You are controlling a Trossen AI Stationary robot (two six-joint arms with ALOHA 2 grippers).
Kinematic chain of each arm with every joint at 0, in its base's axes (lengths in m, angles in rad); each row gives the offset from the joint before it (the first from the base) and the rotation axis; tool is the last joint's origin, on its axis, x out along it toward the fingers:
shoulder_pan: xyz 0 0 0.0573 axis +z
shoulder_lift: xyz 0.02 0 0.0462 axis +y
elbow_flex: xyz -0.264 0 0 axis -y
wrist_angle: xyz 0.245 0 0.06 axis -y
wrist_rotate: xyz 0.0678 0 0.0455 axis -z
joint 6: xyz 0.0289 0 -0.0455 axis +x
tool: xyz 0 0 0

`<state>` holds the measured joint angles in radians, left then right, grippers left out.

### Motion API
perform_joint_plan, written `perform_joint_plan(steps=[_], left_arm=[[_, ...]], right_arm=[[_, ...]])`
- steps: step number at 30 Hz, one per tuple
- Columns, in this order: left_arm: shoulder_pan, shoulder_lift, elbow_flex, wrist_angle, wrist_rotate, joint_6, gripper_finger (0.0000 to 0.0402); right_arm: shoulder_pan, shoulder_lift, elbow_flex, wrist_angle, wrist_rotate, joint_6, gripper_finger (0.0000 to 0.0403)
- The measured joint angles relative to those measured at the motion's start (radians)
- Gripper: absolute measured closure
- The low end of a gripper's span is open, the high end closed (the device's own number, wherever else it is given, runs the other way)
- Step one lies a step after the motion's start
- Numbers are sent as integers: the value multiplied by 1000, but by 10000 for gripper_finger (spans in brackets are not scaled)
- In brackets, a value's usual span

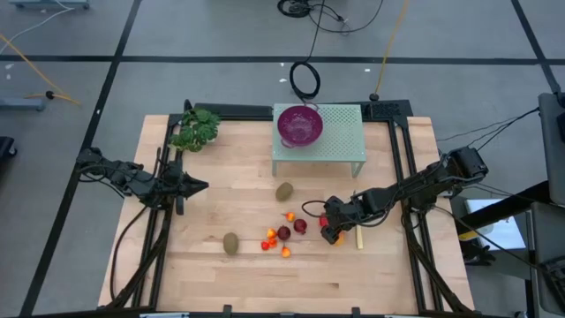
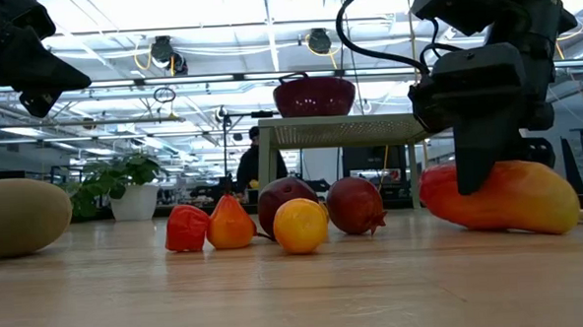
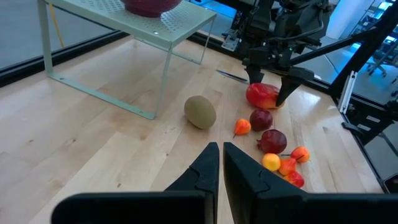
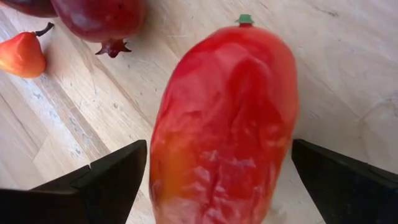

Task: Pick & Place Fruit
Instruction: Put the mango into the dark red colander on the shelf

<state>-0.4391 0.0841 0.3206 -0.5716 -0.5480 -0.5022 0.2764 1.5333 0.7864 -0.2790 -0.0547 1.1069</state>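
Note:
The fruit lies on the wooden table: an elongated orange-red fruit, two dark red round ones, two kiwis and several tiny orange-red pieces. My right gripper is open and slants down over the elongated fruit, which rests on the table between its fingers. One finger and the other stand along its two long sides. My left gripper waits shut above the table's left side, touching nothing. My right gripper's fingers stand close against the two long sides of the elongated fruit, coming from above at a slant. Whether they touch it, I cannot tell. The fruit lies flat on the table.
A purple bowl sits on a pale green perforated stand at the table's far middle. A green leafy bunch lies at the far left. A yellow-handled knife lies just right of the elongated fruit.

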Motion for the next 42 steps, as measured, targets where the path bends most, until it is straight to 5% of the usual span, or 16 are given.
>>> perform_joint_plan(steps=[8, 28, 42], left_arm=[[0, 0, 0, 0, 0, 0, 380], [0, 0, 0, 0, 0, 0, 380], [0, 0, 0, 13, 0, 23, 380]], right_arm=[[0, 0, 0, -10, 3, 10, 19], [0, 2, 0, 18, -3, 47, 171], [0, -136, 5, 61, 1, 90, 179]])
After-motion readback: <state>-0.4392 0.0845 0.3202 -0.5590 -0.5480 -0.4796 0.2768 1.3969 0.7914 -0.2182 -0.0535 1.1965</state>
